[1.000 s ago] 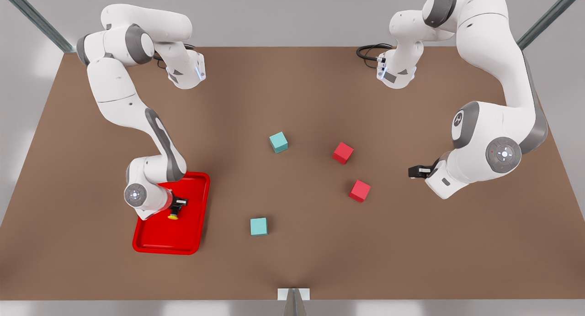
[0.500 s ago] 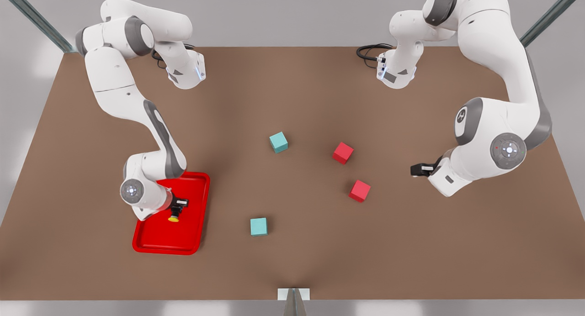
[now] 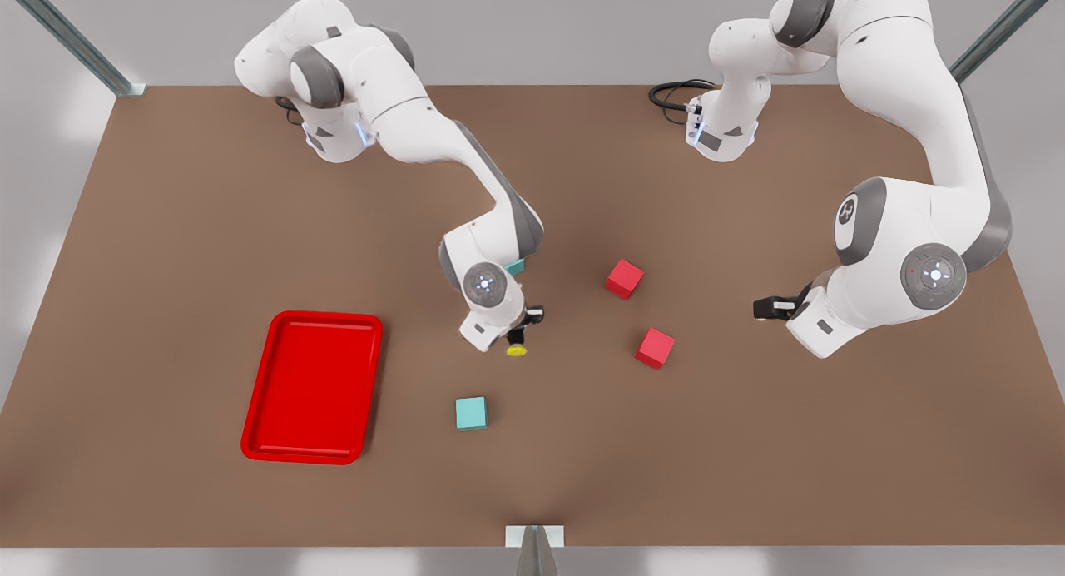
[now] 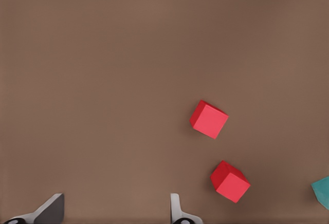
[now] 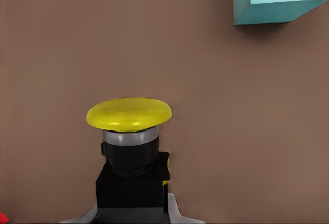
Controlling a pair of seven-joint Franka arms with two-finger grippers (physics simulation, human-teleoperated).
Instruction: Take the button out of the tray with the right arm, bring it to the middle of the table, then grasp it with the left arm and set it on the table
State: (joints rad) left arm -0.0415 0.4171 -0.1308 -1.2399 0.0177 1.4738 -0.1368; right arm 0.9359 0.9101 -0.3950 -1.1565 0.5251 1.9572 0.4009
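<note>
The button [image 3: 517, 346], dark body with a yellow cap, is held over the middle of the table [image 3: 166, 226], and my right gripper [image 3: 524, 322] is shut on its body. In the right wrist view the button [image 5: 129, 131] sticks out past the right gripper [image 5: 128, 216], cap outward. The red tray [image 3: 312, 386] lies at the front view's left with nothing in it. My left gripper [image 3: 767, 308] waits at the front view's right; in the left wrist view the left gripper [image 4: 114, 213] is open over bare table.
A teal cube [image 3: 471, 413] lies in front of the button, and another teal cube [image 3: 516, 266] is half hidden behind the right wrist. Two red cubes [image 3: 624, 278] [image 3: 655, 347] sit between the two grippers. The left wrist view shows both red cubes [image 4: 208, 119] [image 4: 230, 181].
My right gripper has lifted the button out of the tray and carried it toward the front view's right to the table's middle. The left arm has barely shifted.
</note>
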